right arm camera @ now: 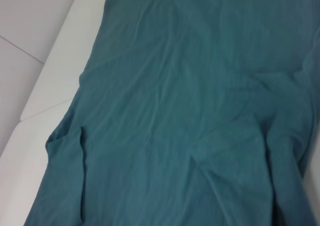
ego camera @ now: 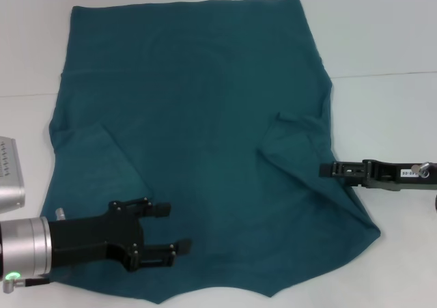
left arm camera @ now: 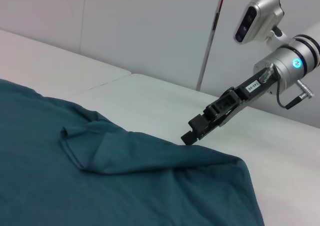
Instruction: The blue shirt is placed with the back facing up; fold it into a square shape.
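Note:
The blue shirt [ego camera: 198, 117] lies spread on the white table [ego camera: 389, 35], plain side up, with both sleeves turned inward onto the body. It also shows in the left wrist view [left arm camera: 100, 186] and fills the right wrist view [right arm camera: 190, 110]. My left gripper [ego camera: 174, 227] hovers open over the shirt's near left part, with nothing between its fingers. At the shirt's right edge is my right gripper [ego camera: 326, 169], its tip right at the fabric beside the folded sleeve [ego camera: 293, 134]; the left wrist view shows that gripper [left arm camera: 191, 133] at the cloth's edge.
A grey camera housing [ego camera: 10, 175] sits at the far left beside the shirt. A seam [ego camera: 382, 74] crosses the white table. A pale wall [left arm camera: 150, 25] stands behind the table.

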Controlling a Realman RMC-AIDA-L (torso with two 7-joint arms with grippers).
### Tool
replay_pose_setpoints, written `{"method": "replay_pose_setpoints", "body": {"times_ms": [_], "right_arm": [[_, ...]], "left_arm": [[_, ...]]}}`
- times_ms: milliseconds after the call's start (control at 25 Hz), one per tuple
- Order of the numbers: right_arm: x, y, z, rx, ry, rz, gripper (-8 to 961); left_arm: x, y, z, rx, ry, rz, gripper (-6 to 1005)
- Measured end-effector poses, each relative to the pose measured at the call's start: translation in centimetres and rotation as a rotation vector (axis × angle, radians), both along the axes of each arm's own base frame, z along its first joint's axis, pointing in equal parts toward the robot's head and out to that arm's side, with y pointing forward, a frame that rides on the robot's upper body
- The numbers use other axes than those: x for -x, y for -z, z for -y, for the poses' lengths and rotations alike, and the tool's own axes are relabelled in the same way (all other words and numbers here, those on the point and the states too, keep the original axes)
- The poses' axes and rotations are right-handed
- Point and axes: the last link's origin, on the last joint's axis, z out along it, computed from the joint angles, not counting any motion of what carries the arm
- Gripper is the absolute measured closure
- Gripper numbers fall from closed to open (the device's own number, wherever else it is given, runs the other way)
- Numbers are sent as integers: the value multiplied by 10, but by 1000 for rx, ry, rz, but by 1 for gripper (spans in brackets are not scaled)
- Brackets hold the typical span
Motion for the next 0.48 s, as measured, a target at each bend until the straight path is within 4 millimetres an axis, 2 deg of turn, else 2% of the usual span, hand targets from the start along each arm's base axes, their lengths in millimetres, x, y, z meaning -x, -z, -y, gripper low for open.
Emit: {"method": "replay_pose_setpoints", "body": {"times_ms": [320, 480], "right_arm": [[2, 7, 1, 5, 2, -10, 15], [2, 10, 2, 3, 13, -16, 100]], "left_arm": [[0, 0, 0, 1, 2, 1, 175], [0, 0, 0, -1, 2, -1, 175]]}}
